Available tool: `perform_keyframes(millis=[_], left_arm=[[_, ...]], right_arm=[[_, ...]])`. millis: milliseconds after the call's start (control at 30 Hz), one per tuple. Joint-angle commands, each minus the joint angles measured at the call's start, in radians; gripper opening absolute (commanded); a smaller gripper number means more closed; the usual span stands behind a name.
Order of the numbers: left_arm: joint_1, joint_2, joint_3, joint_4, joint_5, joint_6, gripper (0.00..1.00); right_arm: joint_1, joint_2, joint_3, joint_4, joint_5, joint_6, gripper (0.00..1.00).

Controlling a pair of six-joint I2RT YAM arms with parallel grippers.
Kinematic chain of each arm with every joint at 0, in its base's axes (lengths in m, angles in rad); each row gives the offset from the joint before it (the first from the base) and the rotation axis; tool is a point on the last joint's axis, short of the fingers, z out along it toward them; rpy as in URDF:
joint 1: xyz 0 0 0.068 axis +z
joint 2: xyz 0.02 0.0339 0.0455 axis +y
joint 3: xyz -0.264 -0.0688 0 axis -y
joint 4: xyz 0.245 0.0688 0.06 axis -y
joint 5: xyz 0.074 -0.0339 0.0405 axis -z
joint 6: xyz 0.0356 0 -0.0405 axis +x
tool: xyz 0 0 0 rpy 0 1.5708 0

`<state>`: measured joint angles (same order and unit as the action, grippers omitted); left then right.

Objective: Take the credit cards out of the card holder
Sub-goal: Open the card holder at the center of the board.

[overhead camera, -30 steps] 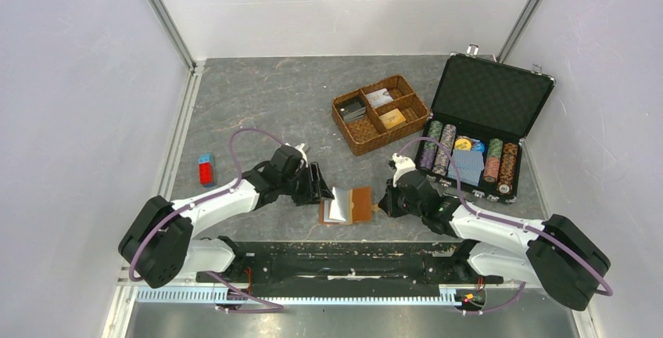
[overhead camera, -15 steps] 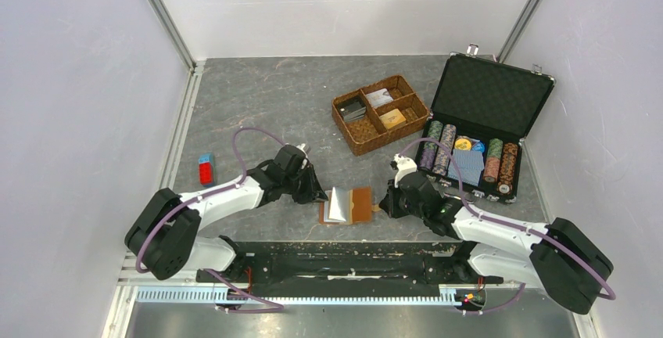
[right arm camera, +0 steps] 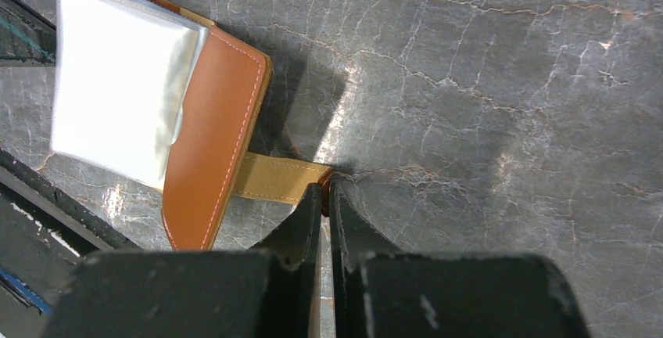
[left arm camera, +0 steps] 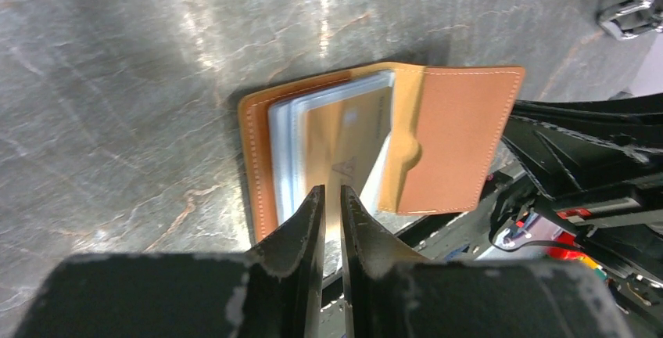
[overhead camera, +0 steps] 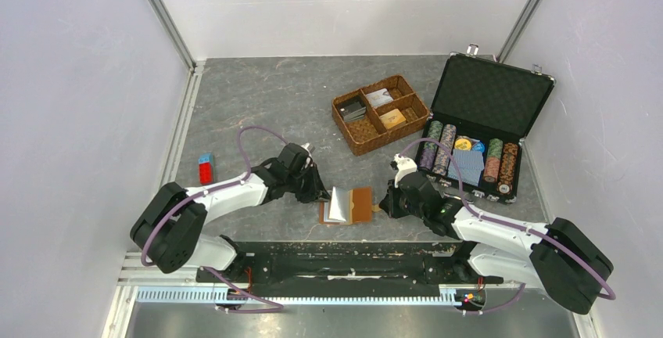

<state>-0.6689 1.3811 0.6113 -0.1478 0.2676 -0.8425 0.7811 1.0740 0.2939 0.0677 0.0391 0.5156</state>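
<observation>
The tan card holder [overhead camera: 360, 205] lies open near the table's front edge, its pale sleeves [right arm camera: 117, 103] fanned up. In the left wrist view a golden-orange credit card [left arm camera: 340, 138] shows inside the holder [left arm camera: 461, 134]. Its near end reaches between the tips of my left gripper [left arm camera: 333, 191], whose jaws are closed to a thin slit on it. That gripper [overhead camera: 319, 192] sits at the holder's left side. My right gripper [right arm camera: 325, 189] is shut on the end of the holder's snap tab [right arm camera: 277, 177], at the holder's right side [overhead camera: 385, 203].
A woven compartment basket [overhead camera: 353, 135] stands behind the holder. An open black case [overhead camera: 489, 91] with poker chips and a blue deck [overhead camera: 467, 166] is at the right. A red and blue block [overhead camera: 206, 170] lies at the left. The black front rail [overhead camera: 336, 256] runs just below the holder.
My left gripper has stayed at the holder's left edge and its jaws have closed from wide open to a thin slit. The right gripper and the holder have not moved.
</observation>
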Motion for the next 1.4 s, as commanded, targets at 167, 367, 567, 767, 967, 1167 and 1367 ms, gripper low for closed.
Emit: perform_keyframes(millis=[167,367,567,767,967,1167,1367], left_arm=[[-0.033,0.027,0.051,0.086,0.075,0.006,0.19],[-0.056,0.032,0.062,0.135,0.116,-0.004,0.22],[-0.085,0.078,0.088,0.213,0.152,-0.024,0.25],[-0.112,0.150,0.113,0.237,0.147,-0.020,0.26],[-0.132,0.208,0.151,0.248,0.142,-0.017,0.26],[-0.133,0.242,0.173,0.229,0.124,-0.012,0.27],[-0.135,0.274,0.166,0.232,0.106,-0.010,0.27]], right_arm=[[-0.003,-0.022,0.003,0.026,-0.005,0.008,0.02],[-0.003,-0.056,0.055,-0.032,0.008,-0.003,0.15],[-0.003,-0.089,0.171,-0.175,0.072,-0.067,0.33],[-0.004,-0.128,0.252,-0.230,0.061,-0.094,0.37],[-0.003,-0.125,0.232,-0.138,-0.112,-0.048,0.27],[-0.002,-0.124,0.165,0.022,-0.223,0.036,0.19],[0.014,-0.073,0.113,0.125,-0.266,0.092,0.13]])
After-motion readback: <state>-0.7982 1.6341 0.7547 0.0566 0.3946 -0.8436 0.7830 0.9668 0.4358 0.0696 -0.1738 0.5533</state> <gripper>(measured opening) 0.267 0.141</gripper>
